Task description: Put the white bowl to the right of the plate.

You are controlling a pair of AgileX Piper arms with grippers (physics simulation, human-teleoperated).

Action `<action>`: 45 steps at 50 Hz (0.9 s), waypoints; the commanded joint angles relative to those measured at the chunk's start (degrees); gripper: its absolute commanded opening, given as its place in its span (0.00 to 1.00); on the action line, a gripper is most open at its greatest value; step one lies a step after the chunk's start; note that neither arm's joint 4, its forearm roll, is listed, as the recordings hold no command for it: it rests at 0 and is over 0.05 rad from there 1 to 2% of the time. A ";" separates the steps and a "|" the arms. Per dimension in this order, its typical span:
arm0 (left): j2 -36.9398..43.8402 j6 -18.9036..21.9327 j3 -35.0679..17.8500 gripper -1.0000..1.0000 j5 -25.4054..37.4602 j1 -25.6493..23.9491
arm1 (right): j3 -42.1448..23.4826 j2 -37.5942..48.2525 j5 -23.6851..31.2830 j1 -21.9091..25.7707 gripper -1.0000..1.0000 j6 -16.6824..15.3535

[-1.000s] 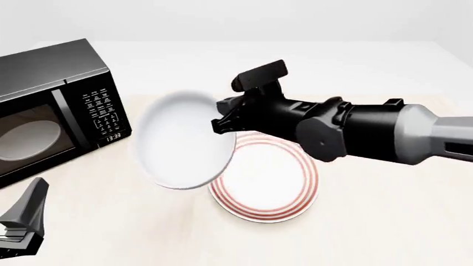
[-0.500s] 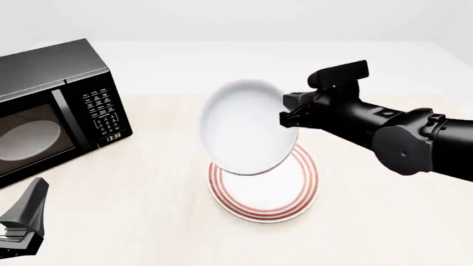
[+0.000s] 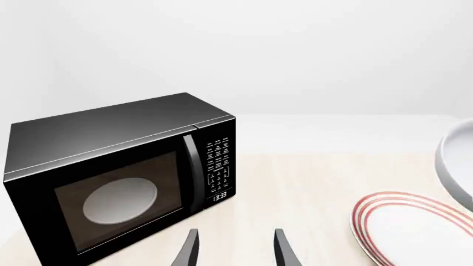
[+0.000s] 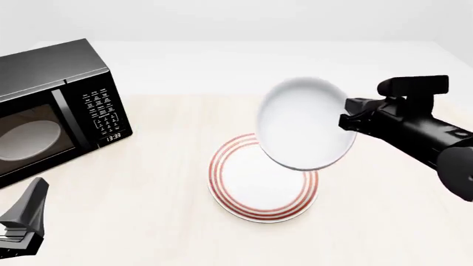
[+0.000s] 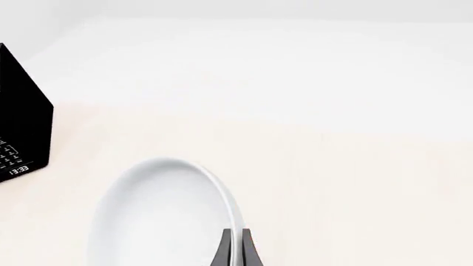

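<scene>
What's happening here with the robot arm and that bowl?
The right gripper is pinching the rim of a white bowl and holding it tilted in the air, partly over the red-ringed plate on the table and toward its right side. The bowl has not been set down yet. The left gripper sits open and idle near a black microwave at the left.

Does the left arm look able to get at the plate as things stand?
Probably yes: the left gripper is open and empty, with bare table between it and the plate. The white bowl, held by the right gripper, hangs over only the plate's far right part.
</scene>
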 commanded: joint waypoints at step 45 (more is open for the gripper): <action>0.00 0.00 0.00 1.00 0.00 0.00 | 9.81 -11.26 -0.77 -23.83 0.00 3.16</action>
